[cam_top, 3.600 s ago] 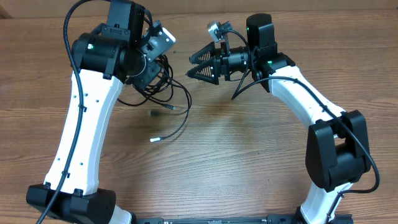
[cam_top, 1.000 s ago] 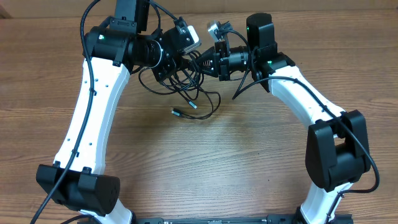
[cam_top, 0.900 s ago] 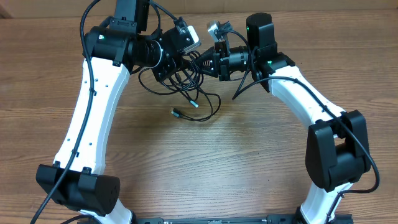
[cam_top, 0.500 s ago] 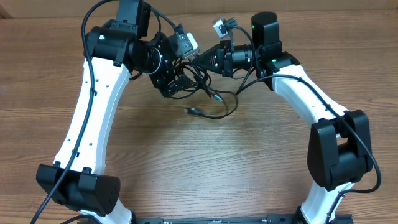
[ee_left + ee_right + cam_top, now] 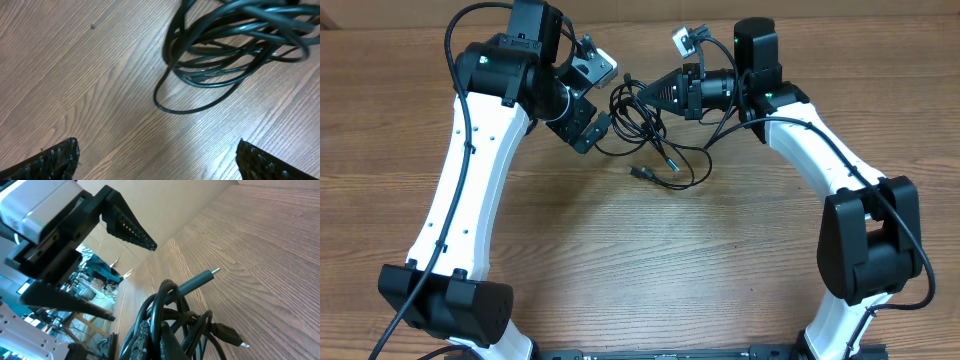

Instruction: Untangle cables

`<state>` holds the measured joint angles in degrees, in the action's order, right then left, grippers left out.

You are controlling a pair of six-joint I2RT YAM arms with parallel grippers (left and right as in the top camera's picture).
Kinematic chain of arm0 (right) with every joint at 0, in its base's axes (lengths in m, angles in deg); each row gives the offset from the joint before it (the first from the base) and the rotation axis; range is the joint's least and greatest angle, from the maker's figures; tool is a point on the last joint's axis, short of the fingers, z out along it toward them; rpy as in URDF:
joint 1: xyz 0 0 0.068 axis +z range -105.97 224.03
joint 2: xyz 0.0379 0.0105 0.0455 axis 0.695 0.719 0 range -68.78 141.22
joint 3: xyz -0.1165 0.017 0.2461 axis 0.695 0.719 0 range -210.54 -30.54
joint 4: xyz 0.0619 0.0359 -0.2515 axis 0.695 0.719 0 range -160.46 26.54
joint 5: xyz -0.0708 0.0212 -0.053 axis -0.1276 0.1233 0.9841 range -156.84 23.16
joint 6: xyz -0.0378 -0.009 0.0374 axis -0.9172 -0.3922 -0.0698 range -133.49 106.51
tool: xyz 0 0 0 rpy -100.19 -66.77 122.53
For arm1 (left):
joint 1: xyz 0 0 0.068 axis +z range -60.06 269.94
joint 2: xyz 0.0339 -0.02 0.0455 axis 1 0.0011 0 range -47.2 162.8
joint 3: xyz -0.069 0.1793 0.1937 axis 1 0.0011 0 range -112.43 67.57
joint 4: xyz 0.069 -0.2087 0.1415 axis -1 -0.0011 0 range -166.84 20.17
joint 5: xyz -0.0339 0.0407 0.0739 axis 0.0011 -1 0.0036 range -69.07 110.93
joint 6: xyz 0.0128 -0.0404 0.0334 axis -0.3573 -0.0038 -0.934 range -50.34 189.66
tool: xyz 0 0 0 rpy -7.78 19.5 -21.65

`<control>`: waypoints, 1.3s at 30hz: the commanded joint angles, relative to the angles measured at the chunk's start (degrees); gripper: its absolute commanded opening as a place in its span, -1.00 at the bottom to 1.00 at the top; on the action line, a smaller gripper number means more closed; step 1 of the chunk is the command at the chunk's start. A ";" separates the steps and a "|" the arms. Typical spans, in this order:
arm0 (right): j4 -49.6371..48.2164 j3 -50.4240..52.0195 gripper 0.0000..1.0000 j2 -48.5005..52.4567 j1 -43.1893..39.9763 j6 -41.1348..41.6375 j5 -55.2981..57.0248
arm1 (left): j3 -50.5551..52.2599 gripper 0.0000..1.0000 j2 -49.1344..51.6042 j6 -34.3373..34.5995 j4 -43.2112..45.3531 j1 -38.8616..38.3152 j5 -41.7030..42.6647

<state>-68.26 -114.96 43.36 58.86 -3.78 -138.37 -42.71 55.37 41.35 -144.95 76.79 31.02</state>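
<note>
The cables (image 5: 215,77) — a knot of thin black loops, plug ends trailing loose — hang in the air over the table from the right gripper. The right gripper (image 5: 152,341) pinches the knot (fingers closed on it); the left gripper (image 5: 157,154) gapes wide, empty.

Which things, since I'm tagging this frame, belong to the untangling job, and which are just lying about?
Job: cables; right gripper, shut on them; left gripper, open, holding nothing.
Not the job: wooden table; thick wires on the arms.
</note>
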 commanded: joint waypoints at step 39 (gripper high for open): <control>-17.55 -1.44 -0.92 -0.26 -3.93 4.11 -18.40 | -0.46 0.95 0.50 -9.25 0.63 11.87 44.33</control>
<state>-82.23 -114.96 43.36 53.04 0.05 -154.63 -42.71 55.37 34.90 -144.31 88.85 71.98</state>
